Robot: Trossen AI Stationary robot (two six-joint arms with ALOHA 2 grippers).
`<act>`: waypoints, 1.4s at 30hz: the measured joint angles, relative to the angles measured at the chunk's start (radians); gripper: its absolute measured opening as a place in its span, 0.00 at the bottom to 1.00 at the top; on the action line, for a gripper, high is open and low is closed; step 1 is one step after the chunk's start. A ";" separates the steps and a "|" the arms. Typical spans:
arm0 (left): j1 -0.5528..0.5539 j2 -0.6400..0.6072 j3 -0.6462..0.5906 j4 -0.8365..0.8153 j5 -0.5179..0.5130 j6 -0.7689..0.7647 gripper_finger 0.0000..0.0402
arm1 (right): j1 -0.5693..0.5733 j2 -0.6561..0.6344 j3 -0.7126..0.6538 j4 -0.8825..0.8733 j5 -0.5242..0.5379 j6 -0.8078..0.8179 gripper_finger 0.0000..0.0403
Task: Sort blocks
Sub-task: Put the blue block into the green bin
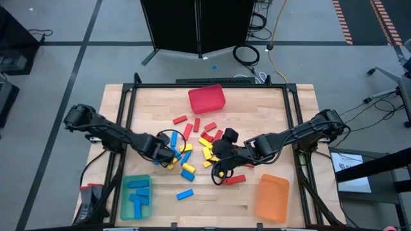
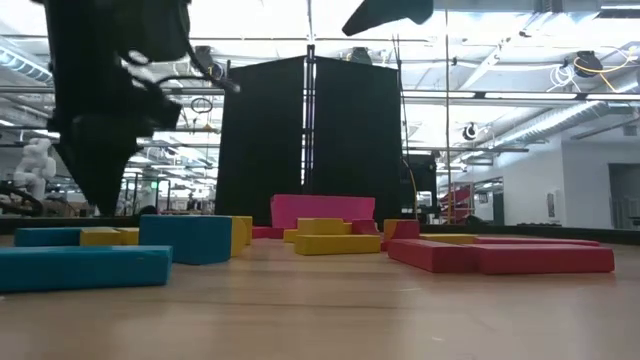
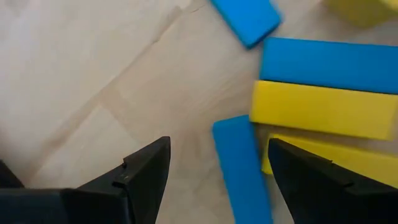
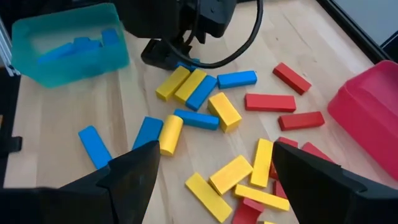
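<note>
Red, yellow and blue blocks (image 1: 199, 138) lie scattered flat on the middle of the wooden table. My left gripper (image 1: 168, 153) points down over the pile's left end, open. In the left wrist view its fingers (image 3: 152, 171) stand on either side of a blue block (image 3: 239, 171) that lies flat beside two yellow blocks (image 3: 317, 109). My right gripper (image 1: 218, 154) hovers open above the pile's right part. Nothing is between its fingers (image 4: 140, 171) in the right wrist view, with blocks (image 4: 224, 112) on the table below.
A red bin (image 1: 207, 98) stands at the far middle. A teal bin (image 1: 136, 196) with blue blocks sits near left, and an orange bin (image 1: 272, 197) near right. A lone blue block (image 1: 185, 194) and a red block (image 1: 235, 179) lie toward the near edge.
</note>
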State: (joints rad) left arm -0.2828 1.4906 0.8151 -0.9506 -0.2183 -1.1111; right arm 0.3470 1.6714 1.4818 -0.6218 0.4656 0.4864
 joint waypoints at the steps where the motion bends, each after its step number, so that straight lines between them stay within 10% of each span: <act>1: 0.007 -0.001 -0.023 0.016 0.008 -0.001 0.69 | 0.000 0.000 0.000 -0.005 0.000 0.002 0.76; 15: 0.036 -0.053 -0.145 0.221 0.221 0.079 0.69 | -0.010 0.000 0.000 -0.011 0.000 0.010 0.76; 42: -0.213 -0.228 -0.155 -0.015 0.184 0.391 0.69 | -0.012 0.000 0.000 -0.050 0.000 0.007 0.76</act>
State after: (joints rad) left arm -0.4955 1.2629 0.6601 -0.9657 -0.0343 -0.7202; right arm 0.3351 1.6714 1.4815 -0.6720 0.4656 0.4938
